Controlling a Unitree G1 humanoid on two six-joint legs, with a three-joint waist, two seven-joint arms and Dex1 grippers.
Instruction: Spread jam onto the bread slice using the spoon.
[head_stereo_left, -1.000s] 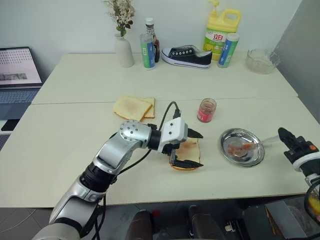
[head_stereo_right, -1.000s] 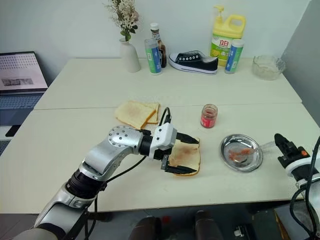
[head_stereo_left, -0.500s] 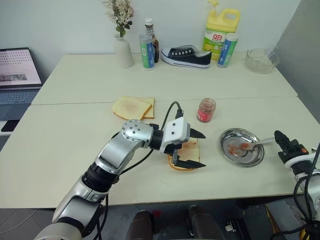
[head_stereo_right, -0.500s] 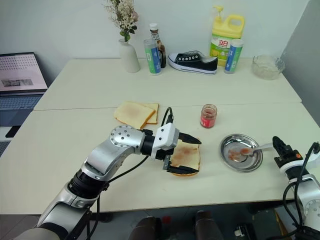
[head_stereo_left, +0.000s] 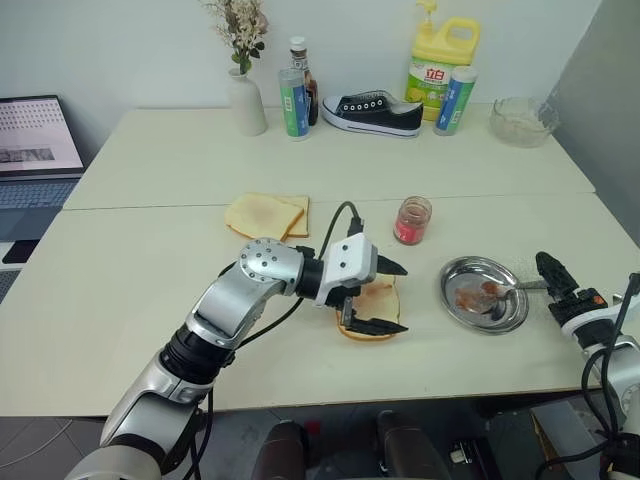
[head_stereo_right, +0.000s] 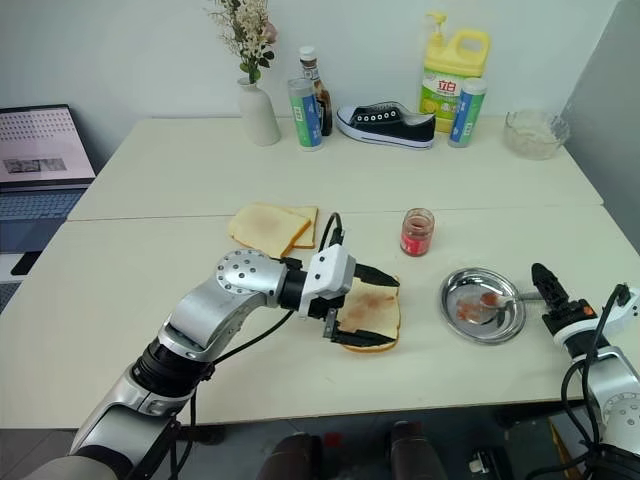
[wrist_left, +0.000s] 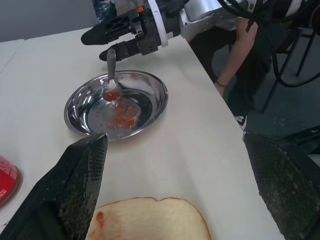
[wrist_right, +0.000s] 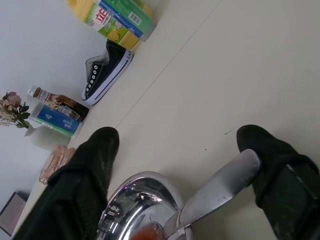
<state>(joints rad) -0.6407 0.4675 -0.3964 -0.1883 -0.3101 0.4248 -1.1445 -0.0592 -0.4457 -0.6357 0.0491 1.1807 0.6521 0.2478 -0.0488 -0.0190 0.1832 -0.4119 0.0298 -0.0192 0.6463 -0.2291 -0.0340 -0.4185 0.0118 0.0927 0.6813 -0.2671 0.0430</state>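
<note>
Jam-spreading appears to be at its close, judged from the layout. The tabletop (head_stereo_left: 130, 290) carries everything; near its front edge, about midway along, the bread slice (head_stereo_right: 375, 308) is lying flat with a thin reddish smear of jam (head_stereo_right: 374, 299) on its browned face. The left gripper (head_stereo_left: 377, 296) is seen released, its two black fingers spread wide, held in the air above the slice, so the slice is neither bracketed nor squeezed. Toward the front right corner a round metal dish (head_stereo_left: 484, 293) is set, streaked with red. The spoon (wrist_left: 110, 75) is lying in it, bowl down in the smear, handle propped over the rim toward the right gripper (head_stereo_left: 549, 272). That gripper's fingers are parted on either side of the handle tip, and the spoon is judged let go. Next, a clean withdrawal of the right arm seems called for, without the handle being nudged.
</note>
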